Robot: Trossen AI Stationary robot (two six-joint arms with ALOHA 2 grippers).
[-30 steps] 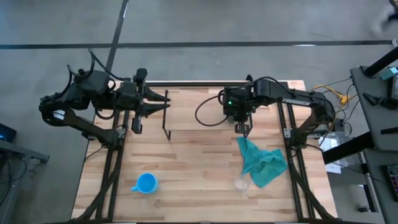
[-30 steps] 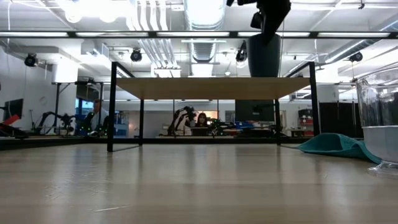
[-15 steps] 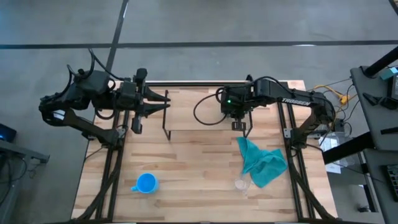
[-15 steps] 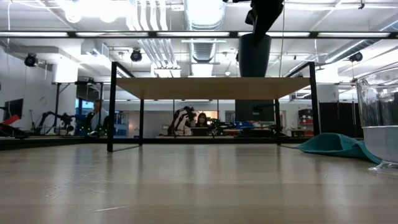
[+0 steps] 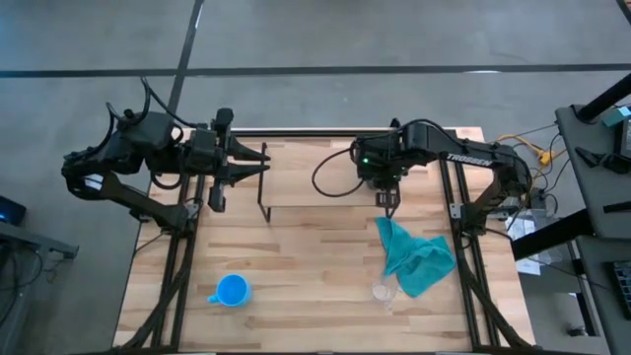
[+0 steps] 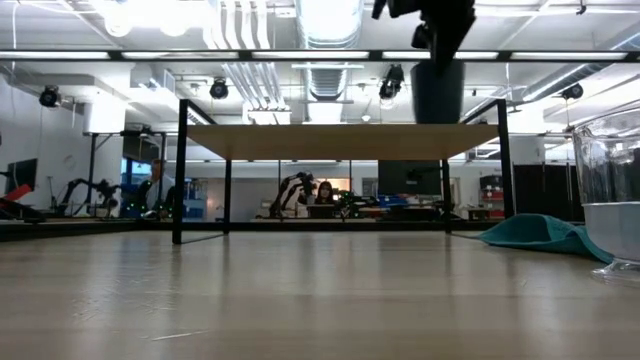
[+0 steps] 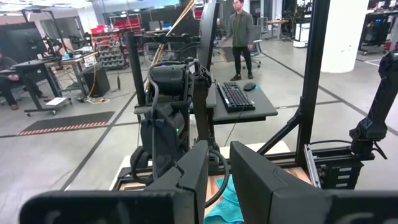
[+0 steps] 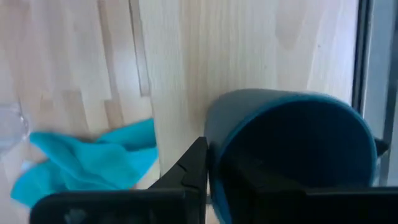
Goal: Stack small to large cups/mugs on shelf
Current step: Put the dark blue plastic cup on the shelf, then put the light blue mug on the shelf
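My right gripper (image 5: pixel 388 201) is shut on the dark navy-blue cup (image 6: pixel 437 92) above the right part of the shelf (image 6: pixel 340 141), a light board on thin black legs (image 5: pixel 315 182). The cup's base is level with the board's top; whether it rests there I cannot tell. The light-blue mug (image 5: pixel 232 291) stands near the table's near left edge. The clear glass cup (image 5: pixel 383 293) stands near the near edge, large at the right in the low view (image 6: pixel 610 200). My left gripper (image 5: pixel 254 162) waits open at the shelf's left end. My right gripper holds the navy cup by its rim (image 8: pixel 214 149), pinching the wall with one finger (image 8: pixel 194 167) outside and the other inside the opening. The fingers come from above, pointing down. The cup hangs upright below them (image 6: pixel 437 92), over the shelf board.
A crumpled teal cloth (image 5: pixel 416 254) lies on the table to the right of the shelf, between it and the glass cup (image 6: pixel 540 232). Bare tabletop stretches in front of the shelf. In the left wrist view the right arm (image 7: pixel 168 124) shows, with people in the room beyond.
My right gripper, with the navy cup, moved a little toward the table's left edge, then back toward the right edge, ending slightly right of where it began. Its height over the shelf board stayed about the same.
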